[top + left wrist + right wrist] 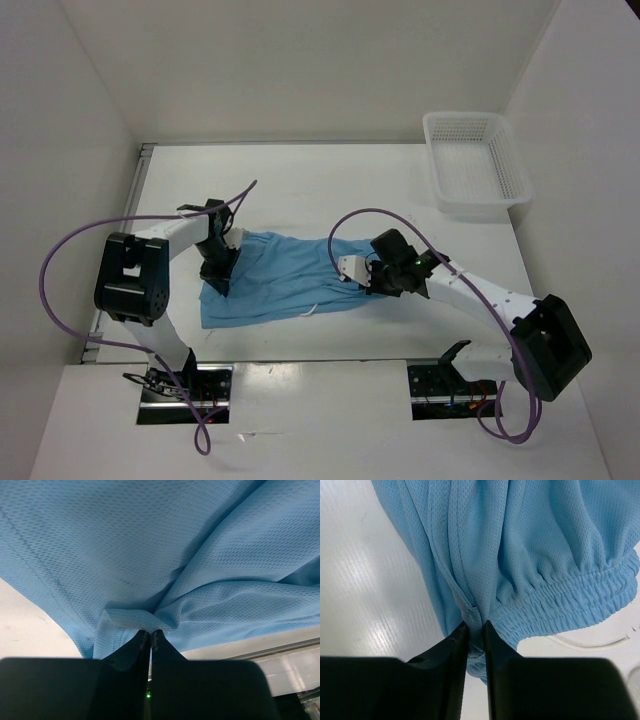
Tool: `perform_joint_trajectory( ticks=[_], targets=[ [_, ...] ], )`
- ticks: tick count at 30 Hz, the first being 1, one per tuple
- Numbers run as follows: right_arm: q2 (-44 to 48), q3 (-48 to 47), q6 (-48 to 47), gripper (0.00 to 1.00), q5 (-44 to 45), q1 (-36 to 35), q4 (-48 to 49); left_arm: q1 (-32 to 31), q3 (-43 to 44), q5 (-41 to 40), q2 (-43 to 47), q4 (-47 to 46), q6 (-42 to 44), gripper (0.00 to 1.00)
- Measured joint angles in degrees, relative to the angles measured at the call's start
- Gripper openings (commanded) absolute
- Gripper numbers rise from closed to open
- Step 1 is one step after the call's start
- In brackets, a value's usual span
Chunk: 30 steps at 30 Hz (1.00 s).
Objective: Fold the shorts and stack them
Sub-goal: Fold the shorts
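Only up close, left tool [151, 631] and right tool [475, 624] each closed tight on the shorts [275, 280]

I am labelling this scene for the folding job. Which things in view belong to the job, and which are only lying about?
Belong to the job:
- shorts, light blue, with their white drawstring
- left gripper and right gripper, each shut on the fabric

Only lying about:
- white mesh basket, at the far right corner of the table, apart from the shorts
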State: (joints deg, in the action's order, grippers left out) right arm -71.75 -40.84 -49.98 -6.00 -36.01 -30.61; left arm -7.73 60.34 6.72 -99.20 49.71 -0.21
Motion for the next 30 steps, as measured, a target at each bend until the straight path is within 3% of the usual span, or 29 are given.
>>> perform_joint_trajectory(
  ticks=[8, 12, 18, 27, 30],
  targets=[
    [0.0, -0.68, 0.09, 0.07, 0.42, 0.0, 0.13, 0.0, 0.04, -0.92, 1.29, 0.39, -0.02, 0.0],
    [0.0, -2.67, 0.94, 0.04, 0.57, 0.0, -0.13, 0.02, 4.22, -3.67, 4.72, 1.33, 0.0, 0.0],
    [-4.13, -13.88, 3.76, 0.01, 0.68, 2.45, 1.64, 1.44, 18.08, -9.09, 7.04, 0.24, 0.0, 0.0],
    [-20.68, -29.81, 6.8, 0.01, 7.76, 8.96, 15.19, 2.47, 40.7, -16.26, 3.04, -11.02, 0.0, 0.0],
    [-22.75, -32.52, 8.31, 0.01, 10.03, 10.36, 16.85, 2.51, 43.95, -16.52, 2.14, -14.01, 0.0, 0.0]
  ],
)
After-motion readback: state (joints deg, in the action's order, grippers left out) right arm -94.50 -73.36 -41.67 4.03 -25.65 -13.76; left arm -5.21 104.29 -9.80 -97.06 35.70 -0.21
